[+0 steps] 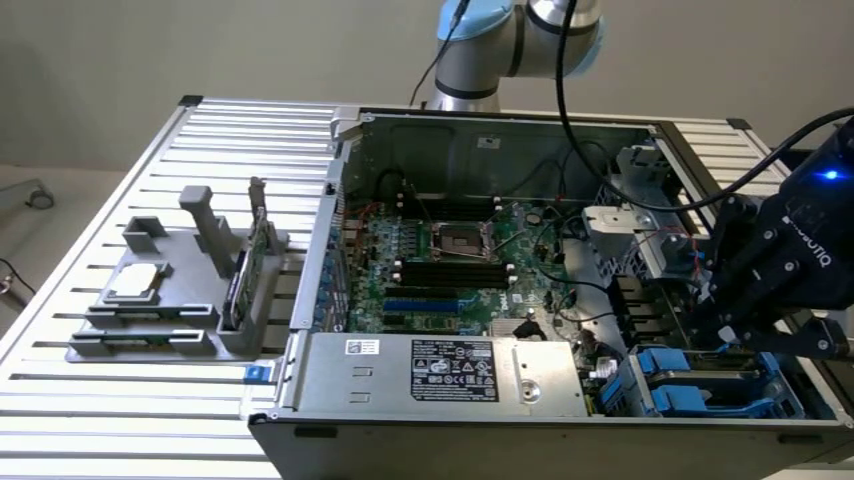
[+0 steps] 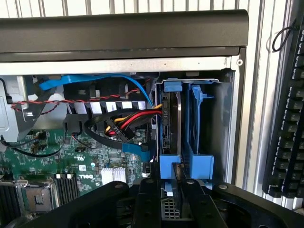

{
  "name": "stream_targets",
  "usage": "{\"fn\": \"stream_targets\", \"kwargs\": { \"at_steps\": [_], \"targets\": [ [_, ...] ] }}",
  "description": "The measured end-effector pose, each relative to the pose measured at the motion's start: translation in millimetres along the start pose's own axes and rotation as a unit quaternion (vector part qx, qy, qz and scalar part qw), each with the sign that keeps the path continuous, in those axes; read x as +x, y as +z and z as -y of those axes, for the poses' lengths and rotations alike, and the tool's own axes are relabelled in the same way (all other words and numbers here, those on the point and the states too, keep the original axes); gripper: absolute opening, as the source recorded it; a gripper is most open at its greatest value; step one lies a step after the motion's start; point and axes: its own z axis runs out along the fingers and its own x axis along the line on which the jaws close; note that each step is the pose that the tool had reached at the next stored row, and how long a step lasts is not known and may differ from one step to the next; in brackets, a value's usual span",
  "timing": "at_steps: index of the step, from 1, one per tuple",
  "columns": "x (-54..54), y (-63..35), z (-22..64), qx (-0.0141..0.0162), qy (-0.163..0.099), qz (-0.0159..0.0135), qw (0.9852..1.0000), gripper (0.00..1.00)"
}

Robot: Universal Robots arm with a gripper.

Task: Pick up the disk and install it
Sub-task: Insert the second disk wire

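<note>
The disk (image 2: 170, 118) stands on edge inside the drive bay (image 2: 228, 123) of the open computer case (image 1: 400, 130), its blue rails and handle toward the bay's mouth. It seems seated there because the bay's slots are cut to take a drive edgewise, guided by those rails. Beside it in the same bay sits the other blue carrier (image 2: 199, 118), parallel and close, leaving little room between the two.

The end effector (image 2: 178, 190) hangs just at the mouth of the bay, in line with the disk's handle end. Its jaws look slightly parted around the blue handle, but whether they grip it or have let go cannot be told from these views. In the exterior view the black end effector (image 1: 747, 335) sits over the blue carriers (image 1: 694, 375) at the bay corner of the case.

On the far side of the disk from the carrier, red, yellow and black cables (image 2: 128, 118) run up to the bay, and the motherboard (image 1: 441, 260) lies beyond them. Outside the case, a grey fixture (image 1: 174, 290) stands on the slatted surface (image 1: 80, 390), and a keyboard (image 2: 287, 118) lies beyond the bay's outer wall.
</note>
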Motion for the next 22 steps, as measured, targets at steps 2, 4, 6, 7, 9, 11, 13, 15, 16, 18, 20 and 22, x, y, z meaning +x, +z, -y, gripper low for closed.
{"fn": "stream_targets", "kwargs": {
  "at_steps": [2,4,6,7,9,11,13,15,16,18,20,22],
  "targets": [
    [0.3,0.0,1.3,-0.0002,0.000,0.0000,1.0000,0.24],
    [1.1,-2.2,2.9,-0.0002,0.000,0.0002,1.0000,0.24],
    [3.2,-8.1,4.4,-0.0002,0.000,0.0001,1.0000,0.24],
    [4.8,-12.0,5.0,-0.0002,0.000,0.0004,1.0000,0.24],
    [8.2,-18.7,6.1,-0.0004,0.000,0.0037,1.0000,0.24],
    [11.8,-21.1,6.5,-0.0007,0.001,0.0094,1.0000,0.24],
    [13.3,-21.1,5.7,-0.0013,0.002,0.0146,0.9999,0.24],
    [14.8,-21.2,4.6,-0.0024,0.003,0.0235,0.9997,0.24],
    [15.7,-21.1,4.2,-0.0034,0.003,0.0252,0.9997,0.24],
    [17.0,-20.6,2.9,-0.0057,0.003,0.0251,0.9997,0.24],
    [19.0,-20.0,2.0,-0.0077,0.003,0.0250,0.9997,0.24],
    [21.5,-19.4,1.2,-0.0098,0.003,0.0250,0.9996,0.24]
  ]
}}
